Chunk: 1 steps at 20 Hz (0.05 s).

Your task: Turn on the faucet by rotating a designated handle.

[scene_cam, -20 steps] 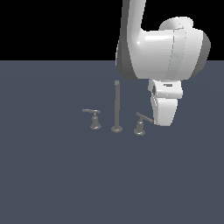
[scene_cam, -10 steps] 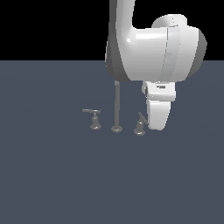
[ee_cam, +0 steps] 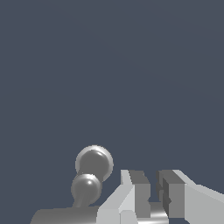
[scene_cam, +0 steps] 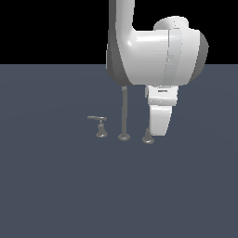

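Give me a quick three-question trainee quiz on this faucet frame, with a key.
1. True or false: the gripper is clamped on the tall spout.
2. In the exterior view, which lever does the robot's hand partly cover? A) the left-side lever B) the right-side lever
3. Fill in: the faucet stands on the floor as ___ separate pieces.

Key: 1 false, the fingers have an empty gap between them; 2 B; 3 three.

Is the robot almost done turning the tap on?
Not yet. Done: the gripper has reached the handle. In hand: nothing I can see gripped; the wrist view shows a narrow gap between the jaws. Left: turning the handle, whose bar the arm hides. The spout rod stands untouched.
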Motion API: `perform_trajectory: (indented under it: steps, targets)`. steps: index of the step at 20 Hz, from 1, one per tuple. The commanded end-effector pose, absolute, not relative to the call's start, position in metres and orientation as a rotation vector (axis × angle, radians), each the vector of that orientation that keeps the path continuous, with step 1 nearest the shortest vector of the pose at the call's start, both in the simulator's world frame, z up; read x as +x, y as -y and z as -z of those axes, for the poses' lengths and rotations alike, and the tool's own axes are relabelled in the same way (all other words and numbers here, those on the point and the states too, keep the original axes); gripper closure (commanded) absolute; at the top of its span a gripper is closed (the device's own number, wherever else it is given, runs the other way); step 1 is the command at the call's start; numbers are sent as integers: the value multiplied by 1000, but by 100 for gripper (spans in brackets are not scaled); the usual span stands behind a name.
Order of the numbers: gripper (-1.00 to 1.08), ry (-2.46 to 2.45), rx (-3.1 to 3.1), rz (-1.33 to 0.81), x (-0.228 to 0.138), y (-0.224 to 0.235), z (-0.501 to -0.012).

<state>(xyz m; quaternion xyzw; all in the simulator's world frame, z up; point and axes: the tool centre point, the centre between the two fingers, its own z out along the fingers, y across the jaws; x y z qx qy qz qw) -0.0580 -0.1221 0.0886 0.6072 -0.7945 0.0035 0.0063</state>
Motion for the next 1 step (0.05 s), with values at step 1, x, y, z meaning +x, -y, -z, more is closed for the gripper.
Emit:
perform_trajectory:
  steps: [1]
  targets:
    - [108, 2427, 1995, 0, -46, 75, -89]
